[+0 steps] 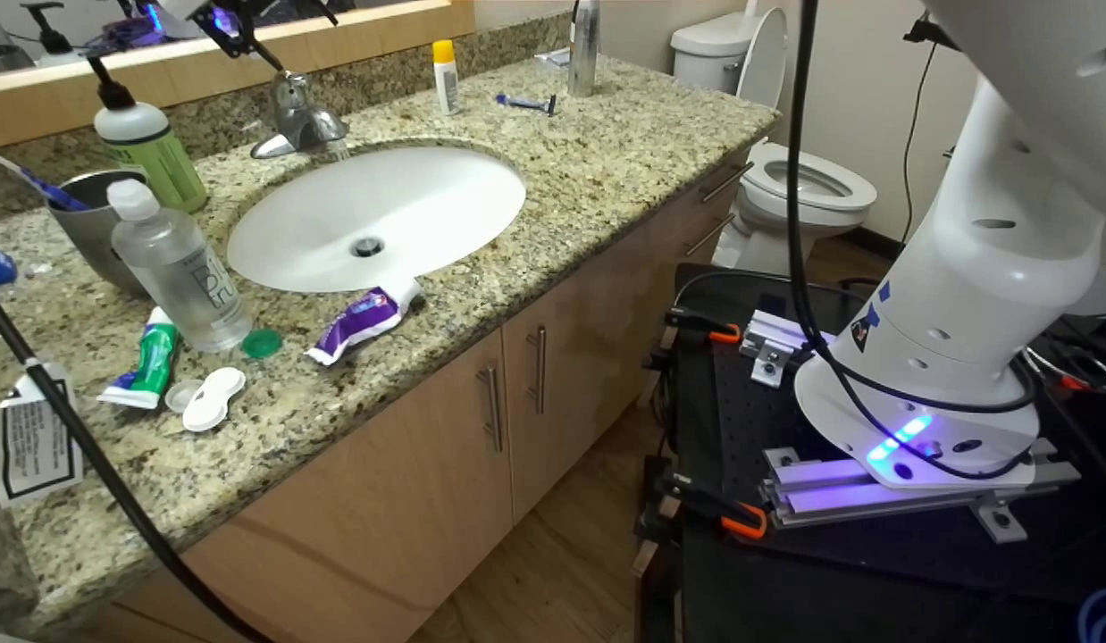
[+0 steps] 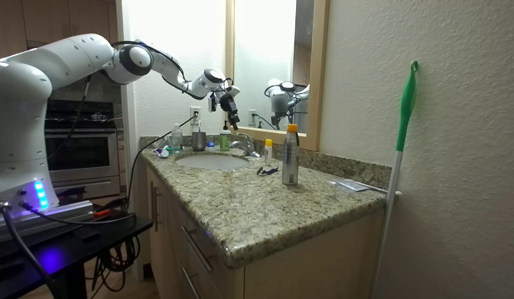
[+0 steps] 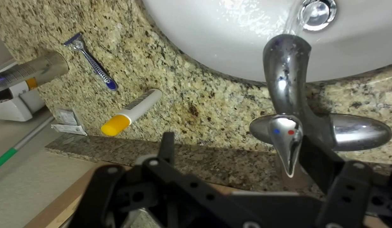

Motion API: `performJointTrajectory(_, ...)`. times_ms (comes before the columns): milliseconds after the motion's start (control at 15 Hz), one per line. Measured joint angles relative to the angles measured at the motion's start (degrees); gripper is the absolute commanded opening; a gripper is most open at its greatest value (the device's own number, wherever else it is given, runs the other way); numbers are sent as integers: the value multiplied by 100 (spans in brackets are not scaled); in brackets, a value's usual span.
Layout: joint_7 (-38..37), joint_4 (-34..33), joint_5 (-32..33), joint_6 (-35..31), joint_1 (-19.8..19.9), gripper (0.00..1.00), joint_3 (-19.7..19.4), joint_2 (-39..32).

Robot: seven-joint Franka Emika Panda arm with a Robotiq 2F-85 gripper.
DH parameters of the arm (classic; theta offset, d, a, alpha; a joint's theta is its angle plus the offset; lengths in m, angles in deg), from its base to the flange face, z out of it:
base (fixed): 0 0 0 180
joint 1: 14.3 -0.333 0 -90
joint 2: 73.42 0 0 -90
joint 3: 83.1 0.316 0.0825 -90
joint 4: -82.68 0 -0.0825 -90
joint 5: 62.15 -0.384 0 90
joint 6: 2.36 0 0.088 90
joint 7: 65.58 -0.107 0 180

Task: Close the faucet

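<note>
The chrome faucet (image 1: 305,121) stands at the back of the white basin (image 1: 455,210). It also shows in an exterior view (image 2: 248,145) and in the wrist view (image 3: 286,76). Water runs from its spout into the basin. Its lever handle (image 3: 285,136), with blue and red dots, points toward the mirror side. My gripper (image 3: 236,142) is open, its fingers wide apart. The lever lies between them, close beside the right finger in the wrist view; I cannot tell if they touch. In both exterior views the gripper (image 1: 303,43) (image 2: 235,123) is above the faucet.
A green soap bottle (image 1: 151,147), a clear bottle (image 1: 182,277) and a metal cup (image 1: 97,232) stand beside the basin. A yellow-capped bottle (image 3: 132,110), a razor (image 3: 93,61) and a silver can (image 2: 290,158) are on the opposite side. The mirror (image 2: 261,62) is behind.
</note>
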Motion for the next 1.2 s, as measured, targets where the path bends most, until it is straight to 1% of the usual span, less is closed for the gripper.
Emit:
performJointTrajectory(267,-155,0,82,6,32,100,-114,-11)
performJointTrajectory(600,-155,0,82,6,0,100,-113,-11)
performJointTrajectory(800,-126,39,-77,62,3,100,-15,-37)
performJointTrajectory(1000,-115,138,-128,248,-19,100,49,-439)
performJointTrajectory(1200,-268,93,-132,444,-40,100,63,-927)
